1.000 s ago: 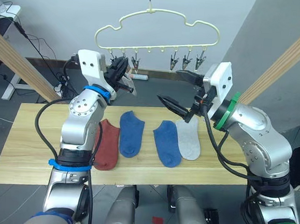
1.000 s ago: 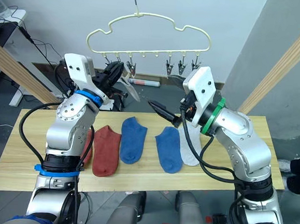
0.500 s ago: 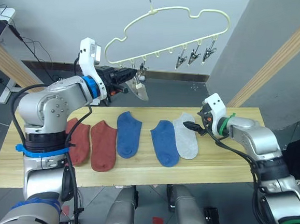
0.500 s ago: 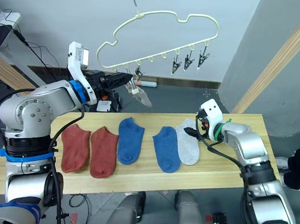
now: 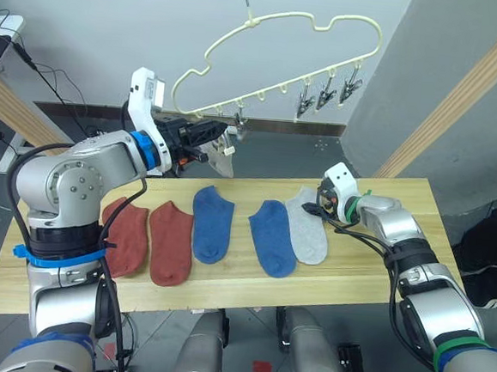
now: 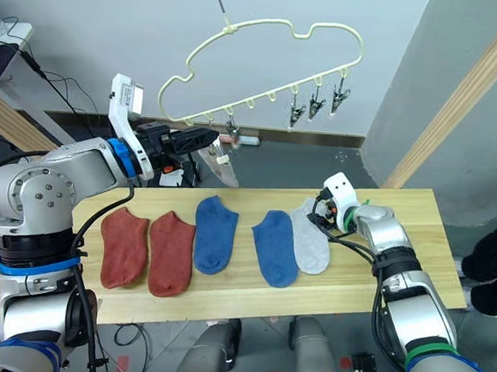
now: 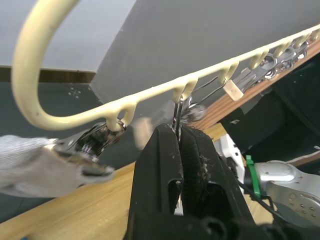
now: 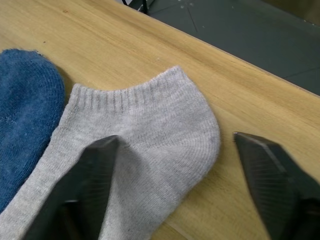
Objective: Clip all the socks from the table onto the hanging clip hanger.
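Left tool [image 7: 179,145] pinched on a clip [image 7: 178,112] of the clip hanger [image 5: 275,63]; right tool [image 8: 175,170] spread wide over grey sock [image 8: 145,150] on desk [image 5: 379,274].

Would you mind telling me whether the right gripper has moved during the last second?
Yes. The right gripper has come down from beside the clip hanger to the grey sock on the table.

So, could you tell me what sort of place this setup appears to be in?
Most likely an indoor lab or workshop test area, not a home laundry room. A plain wooden table stands on grey flooring, the clip hanger hangs on a cord before a bare wall, and loose cables trail beside a desk.
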`<control>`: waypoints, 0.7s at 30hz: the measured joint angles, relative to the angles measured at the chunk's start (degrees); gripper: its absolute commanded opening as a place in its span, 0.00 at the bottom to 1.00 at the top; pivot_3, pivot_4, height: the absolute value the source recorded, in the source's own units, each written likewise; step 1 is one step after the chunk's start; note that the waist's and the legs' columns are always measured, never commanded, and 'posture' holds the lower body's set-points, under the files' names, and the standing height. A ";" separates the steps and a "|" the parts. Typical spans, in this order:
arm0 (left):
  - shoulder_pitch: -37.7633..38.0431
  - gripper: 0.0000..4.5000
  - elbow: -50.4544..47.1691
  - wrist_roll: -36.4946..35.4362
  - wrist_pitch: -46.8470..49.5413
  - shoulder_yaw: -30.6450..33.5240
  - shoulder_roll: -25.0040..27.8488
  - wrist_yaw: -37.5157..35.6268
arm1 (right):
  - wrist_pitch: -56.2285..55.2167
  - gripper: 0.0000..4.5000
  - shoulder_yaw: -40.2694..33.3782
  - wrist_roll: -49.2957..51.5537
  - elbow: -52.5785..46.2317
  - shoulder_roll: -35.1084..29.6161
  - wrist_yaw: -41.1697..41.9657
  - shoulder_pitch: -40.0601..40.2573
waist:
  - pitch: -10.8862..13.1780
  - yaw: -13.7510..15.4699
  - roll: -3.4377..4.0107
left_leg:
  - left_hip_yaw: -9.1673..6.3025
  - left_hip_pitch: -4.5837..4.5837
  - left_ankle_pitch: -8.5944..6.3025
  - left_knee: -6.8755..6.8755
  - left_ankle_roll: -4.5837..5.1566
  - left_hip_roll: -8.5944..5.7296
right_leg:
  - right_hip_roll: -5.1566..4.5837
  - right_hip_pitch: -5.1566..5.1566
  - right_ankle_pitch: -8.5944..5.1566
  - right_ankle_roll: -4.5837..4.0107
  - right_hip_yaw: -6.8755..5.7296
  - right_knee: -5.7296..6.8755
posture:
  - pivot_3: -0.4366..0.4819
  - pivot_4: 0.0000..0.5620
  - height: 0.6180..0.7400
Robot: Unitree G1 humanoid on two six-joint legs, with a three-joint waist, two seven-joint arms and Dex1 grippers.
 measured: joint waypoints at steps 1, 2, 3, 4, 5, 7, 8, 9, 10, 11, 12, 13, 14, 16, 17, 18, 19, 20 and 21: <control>0.10 0.00 -0.13 -0.42 0.20 0.22 -0.04 0.21 | -0.30 0.51 -0.13 -0.08 0.23 0.47 0.12 0.00 | 0.00 -0.01 0.00 | 0.00 0.03 0.00 0.00 0.01 0.00 | 0.00 0.02 0.00 0.00 0.00 0.00 | 0.43 0.63 1.00; 0.19 0.00 -0.24 -0.66 0.29 0.27 -0.04 0.44 | -0.42 0.43 -0.13 -0.11 0.33 0.77 0.30 0.00 | 0.00 -0.01 0.00 | 0.00 0.03 0.00 0.01 0.01 0.00 | 0.00 0.02 0.00 0.00 0.00 0.00 | 0.44 0.63 1.00; 0.25 0.00 -0.30 -0.94 0.41 0.34 -0.04 0.63 | -0.51 0.34 -0.20 -0.15 0.49 1.02 0.48 0.00 | 0.00 0.00 0.00 | -0.01 0.03 -0.01 0.01 0.01 0.00 | 0.00 0.03 0.00 0.00 -0.01 0.00 | 0.44 0.63 1.00; 0.23 0.00 -0.31 -1.16 0.63 0.43 -0.06 0.73 | -0.57 0.29 -0.32 -0.16 0.62 1.18 0.58 0.01 | 0.00 0.02 0.00 | -0.02 0.03 -0.01 0.01 0.01 -0.01 | 0.00 0.04 0.00 0.00 -0.01 0.00 | 0.44 0.63 1.00; 0.06 0.00 -0.17 -1.78 1.54 0.93 -0.14 0.97 | -0.56 0.22 -0.72 -0.10 0.62 1.39 0.66 0.03 | 0.00 0.04 0.00 | -0.02 0.02 -0.01 0.01 0.01 -0.02 | 0.00 0.04 0.00 0.00 -0.01 0.00 | 0.44 0.63 1.00; -0.88 0.00 0.97 -3.06 3.58 2.01 -0.34 1.83 | -0.21 0.05 -2.04 0.74 -0.65 1.47 1.25 0.62 | 0.00 0.10 0.00 | -0.03 0.02 -0.02 0.01 0.03 -0.03 | 0.00 0.05 0.00 0.00 -0.03 -0.02 | 0.44 0.63 1.00; -1.18 0.00 1.52 -3.61 4.31 2.69 -0.39 2.12 | 0.52 0.00 -2.71 1.38 -2.12 1.42 1.93 1.08 | 0.00 0.05 0.00 | -0.01 0.02 -0.02 0.01 0.03 -0.03 | 0.00 0.05 0.00 0.00 -0.01 -0.02 | 0.44 0.63 1.00; -1.54 0.00 2.09 -3.99 4.96 3.13 -0.45 2.20 | 1.56 0.00 -3.39 2.05 -3.76 1.30 2.56 1.63 | 0.00 0.06 0.00 | -0.03 0.01 -0.02 0.00 0.03 -0.03 | -0.01 0.05 0.00 0.00 -0.03 -0.02 | 0.44 0.63 1.00; -2.25 0.00 3.26 -4.80 6.02 3.87 -0.65 2.46 | 4.03 0.00 -4.52 3.78 -7.43 0.87 3.76 2.88 | 0.00 0.13 0.00 | -0.06 0.00 -0.02 0.00 0.03 -0.03 | 0.00 0.05 0.00 0.00 -0.06 -0.03 | 0.44 0.63 1.00; -2.83 0.00 4.22 -5.48 6.92 4.79 -0.85 2.98 | 7.07 0.00 -5.61 5.85 -11.13 0.34 5.17 3.91 | 0.00 0.18 0.01 | -0.06 0.00 -0.03 0.00 0.04 -0.03 | 0.00 0.05 0.00 0.01 -0.06 -0.03 | 0.45 0.63 1.00; -3.32 0.00 5.18 -6.08 7.77 5.54 -1.02 3.35 | 9.91 0.00 -6.58 7.71 -14.35 -0.21 6.37 4.47 | 0.00 0.15 0.01 | -0.05 0.01 -0.04 0.00 0.05 -0.02 | 0.00 0.05 0.00 0.01 -0.05 -0.03 | 0.45 0.63 1.00; -3.51 0.00 5.52 -6.50 8.41 6.14 -1.25 3.51 | 12.09 0.00 -7.08 9.09 -16.91 -0.96 7.42 4.85 | 0.00 0.16 0.01 | -0.05 0.01 -0.04 0.00 0.05 -0.04 | -0.01 0.05 0.00 0.01 -0.04 -0.03 | 0.45 0.64 1.00; -3.69 0.00 6.07 -7.57 9.54 7.02 -1.93 4.00 | 16.38 0.00 -8.25 11.47 -21.40 -2.18 8.73 5.33 | 0.00 0.18 0.01 | -0.07 0.01 -0.04 0.01 0.05 -0.04 | -0.02 0.06 0.00 0.01 -0.05 -0.02 | 0.44 0.64 1.00; -4.09 0.00 6.98 -9.45 11.95 8.52 -2.64 4.58 | 23.62 0.00 -9.60 15.72 -27.88 -3.60 10.37 5.84 | 0.00 0.18 0.01 | -0.10 0.01 -0.04 0.01 0.06 -0.01 | -0.01 0.07 0.00 0.01 -0.07 -0.02 | 0.44 0.64 1.00; -4.48 0.00 7.75 -10.50 13.40 9.51 -3.12 5.05 | 28.19 0.00 -10.79 18.83 -31.33 -3.85 11.20 5.89 | 0.00 0.13 0.01 | -0.10 0.02 -0.05 0.01 0.06 0.02 | 0.00 0.07 0.00 0.01 -0.09 -0.01 | 0.43 0.64 1.00; -4.83 0.00 8.33 -11.28 14.60 10.37 -3.59 5.70 | 32.34 0.00 -11.72 21.86 -33.88 -4.00 11.75 5.84 | 0.00 0.09 0.01 | -0.13 0.02 -0.05 0.01 0.07 0.02 | 0.00 0.07 0.00 0.01 -0.09 0.00 | 0.43 0.64 1.00; -5.39 0.00 9.59 -12.71 16.69 12.15 -4.46 6.53 | 39.05 0.00 -13.99 26.71 -36.79 -3.49 12.22 5.46 | 0.00 0.06 0.01 | -0.14 0.02 -0.05 0.01 0.07 0.02 | 0.00 0.07 0.00 0.00 -0.10 0.01 | 0.43 0.64 1.00; -5.79 0.00 10.50 -13.45 17.86 13.20 -5.03 7.18 | 43.08 0.00 -15.36 29.82 -38.41 -2.68 12.24 4.86 | 0.00 0.02 0.01 | -0.14 0.03 -0.05 0.02 0.07 0.04 | 0.01 0.07 0.00 0.00 -0.11 0.02 | 0.43 0.64 1.00; -6.10 0.00 11.42 -14.12 18.82 14.34 -5.65 7.95 | 46.65 0.00 -16.98 32.53 -38.73 -1.10 11.87 3.94 | 0.00 -0.03 0.00 | -0.12 0.06 -0.05 0.02 0.07 0.03 | 0.01 0.09 0.00 0.00 -0.09 0.02 | 0.41 0.63 1.00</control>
